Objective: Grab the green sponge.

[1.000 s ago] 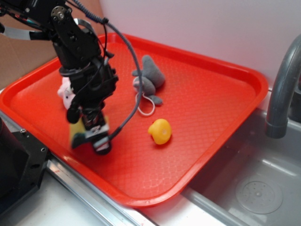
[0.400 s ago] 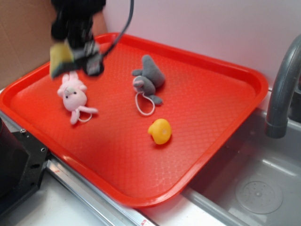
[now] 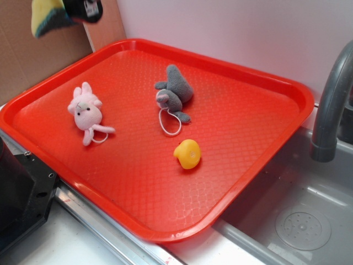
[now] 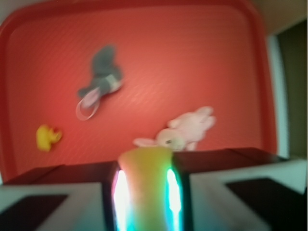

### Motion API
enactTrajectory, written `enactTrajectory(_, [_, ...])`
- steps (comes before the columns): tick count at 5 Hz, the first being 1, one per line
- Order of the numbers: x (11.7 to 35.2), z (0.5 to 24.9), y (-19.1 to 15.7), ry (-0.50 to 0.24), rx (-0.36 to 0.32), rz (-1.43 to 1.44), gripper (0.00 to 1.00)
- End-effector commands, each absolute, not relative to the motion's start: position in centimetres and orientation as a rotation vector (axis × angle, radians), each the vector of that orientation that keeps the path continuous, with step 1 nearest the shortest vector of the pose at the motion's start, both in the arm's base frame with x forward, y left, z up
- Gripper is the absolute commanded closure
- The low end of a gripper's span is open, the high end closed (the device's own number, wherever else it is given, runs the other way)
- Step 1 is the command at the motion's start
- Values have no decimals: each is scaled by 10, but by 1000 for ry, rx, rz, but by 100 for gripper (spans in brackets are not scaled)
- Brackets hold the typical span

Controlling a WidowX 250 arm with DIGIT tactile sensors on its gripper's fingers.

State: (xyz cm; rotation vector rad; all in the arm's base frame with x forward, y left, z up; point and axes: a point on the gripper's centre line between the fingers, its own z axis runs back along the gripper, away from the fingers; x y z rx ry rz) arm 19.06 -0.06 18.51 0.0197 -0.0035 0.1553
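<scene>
1. One gripper (image 3: 77,8), cropped by the exterior view's top-left edge, carries the green sponge (image 3: 47,21) above the tray (image 3: 287,88); pink bunny (image 3: 85,112), grey mouse (image 3: 175,93), yellow duck (image 3: 188,153) lie below.
2. Wrist view, blurred: the fingers (image 4: 108,192) are clamped on the sponge, high over the tray; the bunny sits partly hidden behind it.

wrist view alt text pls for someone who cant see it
The gripper clamps the green sponge high above a red tray. On the tray lie a pink bunny plush, a grey plush and a yellow duck toy.
</scene>
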Motion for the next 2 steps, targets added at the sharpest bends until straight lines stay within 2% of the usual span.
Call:
enactTrajectory(1, [192, 206, 25, -117, 41, 200, 100])
enactTrajectory(2, [191, 196, 17, -105, 15, 170, 100])
